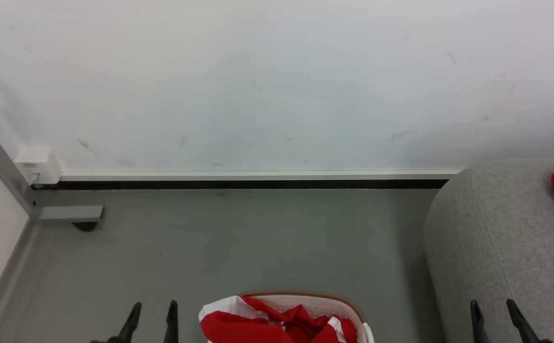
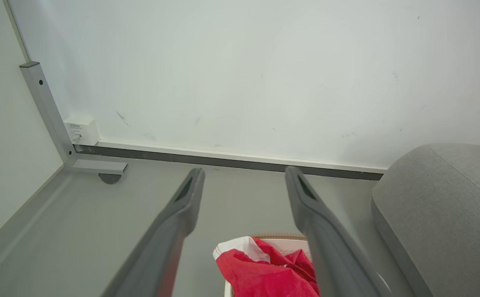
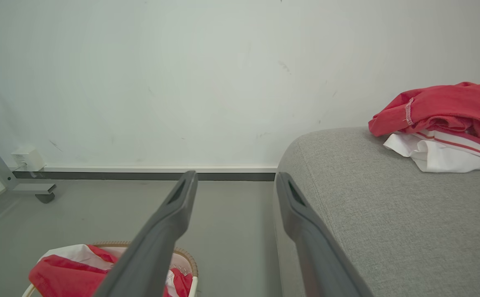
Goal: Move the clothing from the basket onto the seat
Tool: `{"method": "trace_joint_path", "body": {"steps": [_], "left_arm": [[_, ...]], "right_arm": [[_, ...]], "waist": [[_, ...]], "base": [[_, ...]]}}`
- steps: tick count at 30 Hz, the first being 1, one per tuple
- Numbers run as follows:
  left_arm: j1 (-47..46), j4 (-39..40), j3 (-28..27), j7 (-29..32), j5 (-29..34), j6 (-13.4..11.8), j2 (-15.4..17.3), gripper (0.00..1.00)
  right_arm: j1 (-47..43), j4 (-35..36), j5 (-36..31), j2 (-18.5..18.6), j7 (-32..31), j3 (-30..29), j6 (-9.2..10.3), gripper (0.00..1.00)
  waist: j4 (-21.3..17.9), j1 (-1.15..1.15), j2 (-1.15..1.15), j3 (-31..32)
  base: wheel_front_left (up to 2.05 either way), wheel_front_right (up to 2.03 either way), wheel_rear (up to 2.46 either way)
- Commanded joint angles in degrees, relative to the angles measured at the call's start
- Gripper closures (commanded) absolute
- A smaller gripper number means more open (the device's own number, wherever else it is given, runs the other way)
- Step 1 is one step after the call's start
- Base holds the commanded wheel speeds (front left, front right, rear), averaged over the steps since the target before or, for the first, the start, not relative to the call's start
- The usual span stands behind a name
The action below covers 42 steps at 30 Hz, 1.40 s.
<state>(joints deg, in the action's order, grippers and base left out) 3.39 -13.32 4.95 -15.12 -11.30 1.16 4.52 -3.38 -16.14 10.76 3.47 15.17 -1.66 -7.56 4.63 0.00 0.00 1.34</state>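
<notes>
In the head view, the left gripper [image 1: 154, 305] is pointing up from the lower edge. Its two dark fingers are standing wide apart, and nothing is sitting between them. The right gripper [image 1: 491, 303] is showing at the lower right in the same way, fingers spread wide and holding nothing. The left one is hanging over the grey floor [image 1: 238, 238], just beside the left side of the basket [image 1: 305, 293]. The right one is showing against the near side of the seat [image 1: 496, 238]. Neither one is touching any fabric.

Between the two grippers the basket is standing on the floor, cut by the bottom edge, with its brown rim curving over the white perforated wall. Inside it red clothing [image 1: 257, 327] with white panels is lying crumpled, and one white-edged fold is hanging over the left rim.

The seat is standing at the right, its rounded grey end near the basket but apart from it. Farther along the seat, well apart from the grippers, a second heap of clothing [image 3: 442, 111] is lying. In the right wrist view a red piece is resting on a white piece with red stripes.

Behind everything a white wall [image 1: 257, 85] is running across, with a pale baseboard [image 1: 257, 175] and a dark strip at its foot. At the far left a grey metal frame leg [image 1: 67, 213] is standing on the floor, and a small white box [image 1: 37, 164] is sitting against the wall beside it.
</notes>
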Motion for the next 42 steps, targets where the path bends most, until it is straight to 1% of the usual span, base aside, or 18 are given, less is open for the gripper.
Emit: {"method": "trace_joint_path", "body": {"steps": [1,6,10,13,16,18,22,25,26,27,31,34,37,42], "left_arm": [[0.1,-0.2,-0.5,-0.1,0.8,0.5,-0.2,0.00],[-0.2,-0.3,-1.6,-0.1,2.0,1.6,-0.8,0.00],[-1.0,-0.2,-1.3,-0.1,2.9,2.5,-1.1,0.00],[-2.8,-1.0,0.0,-0.1,4.0,3.6,-0.8,0.00],[-6.7,-3.3,2.4,-0.1,5.9,4.6,0.5,0.00],[-10.3,-6.0,4.8,0.7,7.1,5.3,1.5,0.00],[-18.5,-11.1,10.8,5.5,10.3,6.0,4.1,0.00],[-24.5,-15.2,17.5,10.0,12.4,6.2,6.4,0.00],[-26.4,-16.2,19.9,11.3,12.5,6.3,7.2,0.00],[-26.4,-16.2,19.9,11.3,12.5,6.3,7.2,0.00],[-33.1,-20.9,29.2,15.2,11.4,6.3,11.2,0.00],[-36.2,-24.4,35.5,18.1,10.0,6.3,13.6,0.00],[-39.2,-27.1,38.3,19.8,8.3,6.2,16.4,0.00],[-42.7,-30.0,41.4,21.4,7.5,6.2,19.8,0.00]], "right_arm": [[0.1,-0.1,0.1,-0.1,0.0,0.1,0.14,0.00],[0.5,-0.2,0.4,-0.2,0.0,0.5,0.14,0.00],[1.5,0.0,0.8,-0.3,0.0,1.0,0.14,0.00],[3.0,0.9,1.2,-0.3,0.0,1.4,0.14,0.00],[5.1,2.1,1.5,0.2,0.0,1.7,0.14,0.00],[6.9,2.9,1.9,0.5,0.0,1.8,0.14,0.00],[10.7,4.8,2.7,0.9,0.0,2.5,0.14,0.00],[13.6,6.2,3.5,0.8,0.0,3.0,0.14,0.00],[14.6,6.6,3.7,0.8,0.0,3.4,0.14,0.00],[14.6,6.6,3.7,0.8,0.0,3.4,0.14,0.00],[18.6,8.3,5.2,0.4,0.0,5.0,0.14,0.00],[21.1,9.8,6.4,0.0,0.0,5.9,0.14,0.00],[23.0,11.6,7.7,-0.3,0.0,6.9,0.14,0.00],[25.0,14.3,9.4,-0.6,0.0,8.1,0.14,0.00]], "waist": [[0.0,0.00,0.00,0.0],[-0.3,0.00,0.00,-0.2],[-1.2,0.00,0.00,-1.0],[-2.4,0.00,0.00,-2.9],[-4.0,0.00,0.00,-6.1],[-5.1,0.00,0.00,-8.5],[-7.8,0.00,0.00,-14.5],[-10.1,0.00,0.00,-19.2],[-11.0,0.00,0.00,-20.7],[-11.0,0.00,0.00,-20.7],[-15.0,0.00,0.00,-26.9],[-17.5,0.00,0.00,-30.6],[-19.7,0.00,0.00,-33.8],[-21.7,0.00,0.00,-37.9]], "base": [[0.00,0.00,0.00],[0.00,0.00,0.00],[0.00,0.00,0.00],[0.00,0.00,0.00],[0.00,0.00,0.00],[0.00,0.00,0.00],[0.00,0.00,0.00],[0.00,0.00,0.00],[0.00,0.00,0.00],[0.00,0.00,0.00],[0.00,0.00,0.00],[0.00,0.00,0.00],[0.00,0.00,0.00],[0.00,0.00,0.00]]}}
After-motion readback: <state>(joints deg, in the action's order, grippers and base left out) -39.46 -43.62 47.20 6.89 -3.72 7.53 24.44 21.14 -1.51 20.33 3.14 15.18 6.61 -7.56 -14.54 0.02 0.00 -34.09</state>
